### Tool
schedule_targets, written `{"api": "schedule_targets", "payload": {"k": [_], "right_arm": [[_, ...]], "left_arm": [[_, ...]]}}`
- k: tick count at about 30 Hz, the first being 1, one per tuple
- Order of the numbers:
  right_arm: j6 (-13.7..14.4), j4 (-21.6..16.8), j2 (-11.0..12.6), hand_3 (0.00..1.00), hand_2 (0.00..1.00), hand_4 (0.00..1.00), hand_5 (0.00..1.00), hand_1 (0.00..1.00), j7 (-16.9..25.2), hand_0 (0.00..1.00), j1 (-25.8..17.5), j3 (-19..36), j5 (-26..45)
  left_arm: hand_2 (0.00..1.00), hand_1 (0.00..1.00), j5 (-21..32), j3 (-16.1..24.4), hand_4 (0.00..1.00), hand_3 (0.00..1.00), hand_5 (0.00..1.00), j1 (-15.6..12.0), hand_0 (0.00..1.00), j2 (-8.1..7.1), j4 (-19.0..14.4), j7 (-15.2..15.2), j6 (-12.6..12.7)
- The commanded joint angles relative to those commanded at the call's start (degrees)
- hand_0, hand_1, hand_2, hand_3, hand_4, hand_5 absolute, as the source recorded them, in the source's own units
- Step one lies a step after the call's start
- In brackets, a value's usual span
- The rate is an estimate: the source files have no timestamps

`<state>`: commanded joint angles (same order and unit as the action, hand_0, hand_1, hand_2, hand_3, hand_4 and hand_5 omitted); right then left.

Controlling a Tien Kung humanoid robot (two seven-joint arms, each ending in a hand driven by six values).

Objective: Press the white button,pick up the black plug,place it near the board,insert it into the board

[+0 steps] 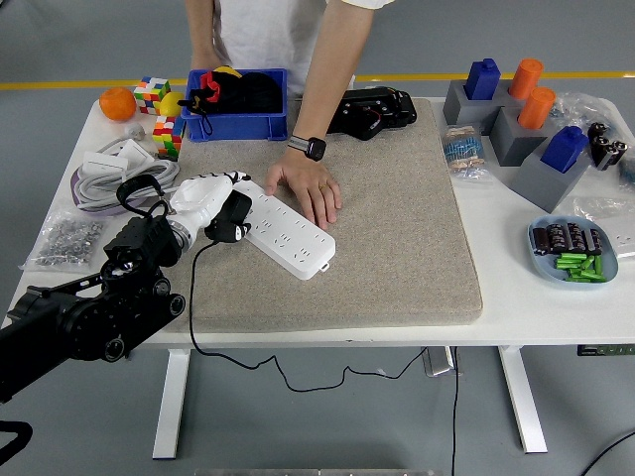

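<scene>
A white power strip lies slanted on the grey mat. My left hand, white-gloved on a black arm, is opening at the black plug, which sits at the strip's left end. The plug's black cable hangs off the table's front edge. A person's hand with a black watch presses flat on the strip's far edge. The white button is not distinguishable. My right hand is out of view.
A blue bin with dark items stands at the back left, beside cube puzzles and an orange. White cables and a bag of screws lie at left. Grey blocks with blue and orange pegs and a blue dish stand at right.
</scene>
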<state>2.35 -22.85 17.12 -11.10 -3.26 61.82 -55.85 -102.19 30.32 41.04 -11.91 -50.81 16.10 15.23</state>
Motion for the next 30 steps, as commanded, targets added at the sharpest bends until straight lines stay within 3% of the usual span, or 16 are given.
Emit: {"api": "schedule_targets", "payload": {"k": [2,12,19,26,30], "right_arm": [[-0.01,-0.03,-0.03,0.59,0.648,0.669,0.411,0.638,0.01,0.698,-0.02,-0.01,0.02],[0.01,0.0,-0.07,0.59,0.648,0.668,0.41,0.638,0.0,0.698,-0.08,0.04,-0.02],[0.0,-0.01,-0.19,0.589,0.648,0.667,0.41,0.638,0.01,0.697,-0.11,0.38,-0.04],[-0.01,-0.04,-0.37,0.59,0.648,0.668,0.41,0.638,0.0,0.698,-0.22,0.58,-0.14],[0.01,-0.06,-0.38,0.59,0.649,0.668,0.41,0.638,0.01,0.698,-0.32,0.78,-0.22]], "left_arm": [[0.96,0.98,-0.03,0.05,0.998,0.95,0.405,-0.07,0.925,-0.03,-0.13,-0.12,-0.17],[0.958,0.979,-0.19,0.23,0.998,0.947,0.407,-0.29,0.925,-0.24,-1.01,-0.69,-0.38],[0.957,0.979,-0.16,1.19,0.998,0.944,0.407,-1.16,0.925,-0.77,-3.4,-1.62,0.89],[0.951,0.976,0.27,7.45,0.998,0.931,0.413,-4.9,0.923,-2.58,-10.78,-6.94,6.2],[0.92,0.967,-0.68,11.48,0.998,0.896,0.452,-8.58,0.924,-5.21,-16.48,-9.22,8.15]]}}
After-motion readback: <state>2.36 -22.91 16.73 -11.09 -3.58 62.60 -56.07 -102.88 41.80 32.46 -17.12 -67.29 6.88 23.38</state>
